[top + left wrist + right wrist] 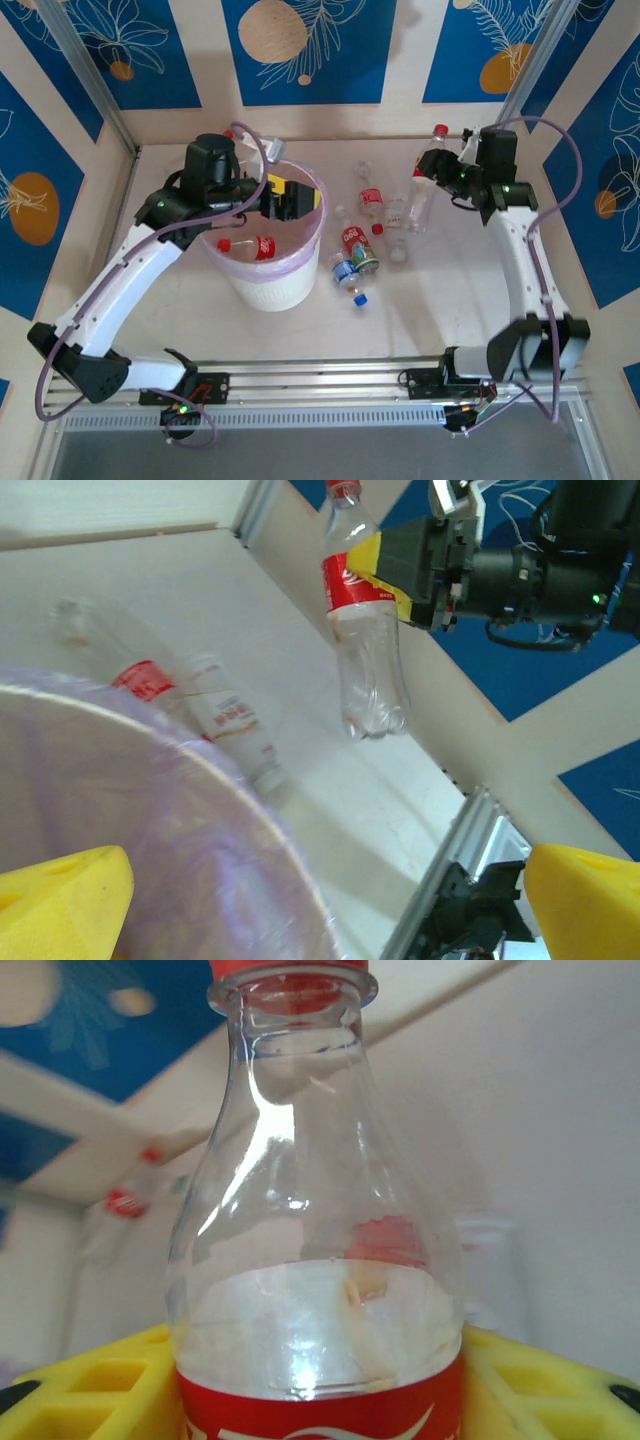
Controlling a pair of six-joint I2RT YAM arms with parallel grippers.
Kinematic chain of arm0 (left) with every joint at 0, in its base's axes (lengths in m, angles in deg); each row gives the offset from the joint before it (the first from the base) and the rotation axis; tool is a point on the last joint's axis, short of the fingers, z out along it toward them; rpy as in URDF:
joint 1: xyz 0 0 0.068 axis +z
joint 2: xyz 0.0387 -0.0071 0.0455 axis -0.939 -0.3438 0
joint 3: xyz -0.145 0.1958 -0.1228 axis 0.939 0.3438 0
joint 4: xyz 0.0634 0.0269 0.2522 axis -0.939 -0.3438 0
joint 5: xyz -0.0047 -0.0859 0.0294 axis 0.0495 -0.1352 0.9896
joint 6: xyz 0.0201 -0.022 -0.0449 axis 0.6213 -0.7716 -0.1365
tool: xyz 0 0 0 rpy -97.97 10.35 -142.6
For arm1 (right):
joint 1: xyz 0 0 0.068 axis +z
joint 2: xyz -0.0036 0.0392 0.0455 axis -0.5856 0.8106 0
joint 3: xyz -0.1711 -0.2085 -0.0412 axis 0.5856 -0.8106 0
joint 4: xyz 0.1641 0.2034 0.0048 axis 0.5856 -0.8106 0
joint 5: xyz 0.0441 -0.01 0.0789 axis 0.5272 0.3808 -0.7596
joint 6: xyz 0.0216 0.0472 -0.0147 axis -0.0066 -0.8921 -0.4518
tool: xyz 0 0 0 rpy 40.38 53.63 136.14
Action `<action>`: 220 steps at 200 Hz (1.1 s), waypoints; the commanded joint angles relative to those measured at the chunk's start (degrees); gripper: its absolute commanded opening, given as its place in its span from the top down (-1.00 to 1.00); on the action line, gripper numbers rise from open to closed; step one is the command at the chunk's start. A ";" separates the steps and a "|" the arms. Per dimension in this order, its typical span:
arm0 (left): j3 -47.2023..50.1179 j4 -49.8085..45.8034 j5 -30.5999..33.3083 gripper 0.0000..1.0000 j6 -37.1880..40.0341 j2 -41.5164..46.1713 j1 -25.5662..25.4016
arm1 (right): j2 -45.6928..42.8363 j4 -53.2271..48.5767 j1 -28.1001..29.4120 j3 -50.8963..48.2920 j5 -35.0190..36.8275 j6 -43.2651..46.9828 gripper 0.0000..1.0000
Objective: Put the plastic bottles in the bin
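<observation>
Bin point(272, 288) stands on worktop point(420, 310), near-left of centre, pinkish bag folded over rim. Red-label bottle point(262, 246) lies inside. Left fingers point(62, 900) hover above bin's right rim, spread wide apart, nothing between them. Just right of bin, loose bottles point(356, 250) lie clustered on worktop, with red, green and blue labels. Farther right, right fingers point(90, 1392) clamped on red label of held bottle point(362, 630), red cap up, slightly tilted, apparently off worktop, well apart from bin.

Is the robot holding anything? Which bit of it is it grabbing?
Yes. The right pincer grips a clear plastic bottle around its red label, on the upper part. The left pincer holds nothing.
</observation>
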 commanded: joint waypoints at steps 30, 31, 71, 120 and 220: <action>-1.61 10.16 -7.12 -1.00 -5.61 -4.13 -5.13 | -11.84 14.62 4.52 -7.06 -16.01 -13.09 -0.10; -1.64 10.19 -7.07 -1.00 -5.62 -4.26 -5.22 | -11.93 14.90 4.62 -7.14 -16.12 -13.27 -0.10; -3.19 12.36 -8.08 -1.00 -6.74 -9.33 -8.28 | -13.15 23.95 7.45 -9.12 -22.31 -20.42 -0.10; -3.86 17.01 -9.88 -1.00 -9.49 -13.04 -10.65 | -11.94 28.09 11.02 -9.67 -24.02 -22.38 -0.10; -5.07 18.81 -10.06 -0.27 -10.02 -15.22 -11.08 | -10.39 30.58 12.74 -9.92 -24.58 -23.65 -0.10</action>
